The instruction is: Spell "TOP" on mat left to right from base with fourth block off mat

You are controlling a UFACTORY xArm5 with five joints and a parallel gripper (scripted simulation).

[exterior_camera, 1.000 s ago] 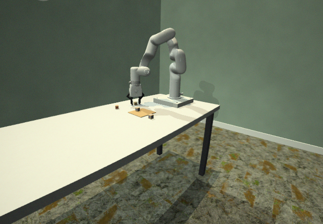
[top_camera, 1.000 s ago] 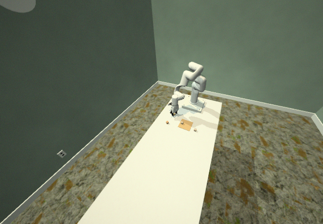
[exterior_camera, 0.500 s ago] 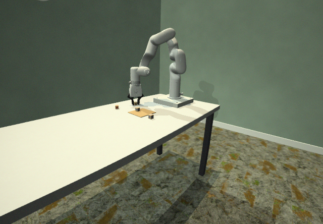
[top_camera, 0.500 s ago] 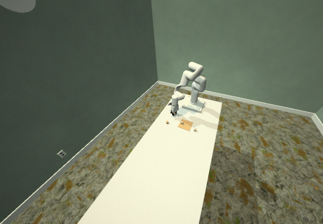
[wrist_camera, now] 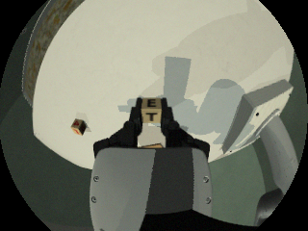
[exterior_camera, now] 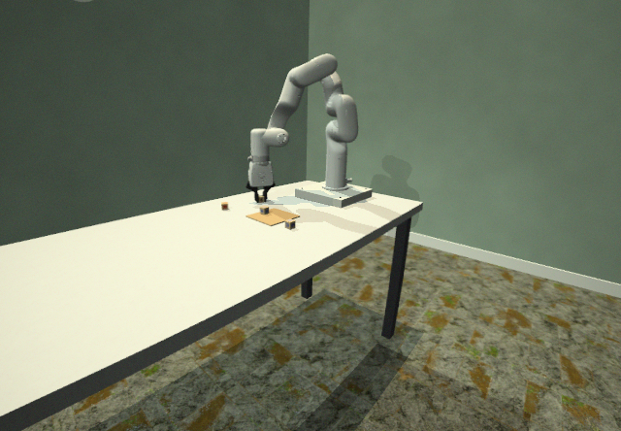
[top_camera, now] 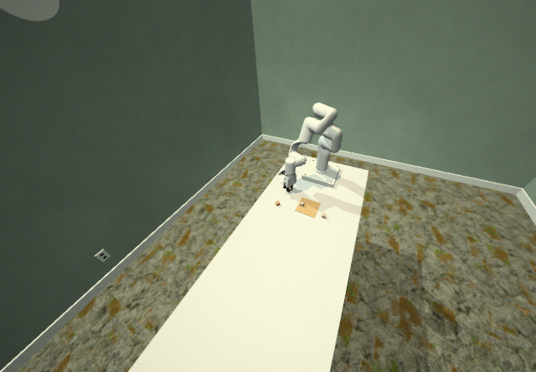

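Observation:
A tan block shows T on its top face and E on a side face in the wrist view. My gripper points down, low at the table behind the mat, its fingers shut on this block's two sides. A block stands on the orange mat. Another block stands off the mat, close to its edge. A block with red-orange faces stands off the mat on the other side. Their top letters are too small to read.
The robot's base plate stands at the table's back end, beside my gripper. The white table runs long away from the base. Its side edge lies beyond the red-orange block.

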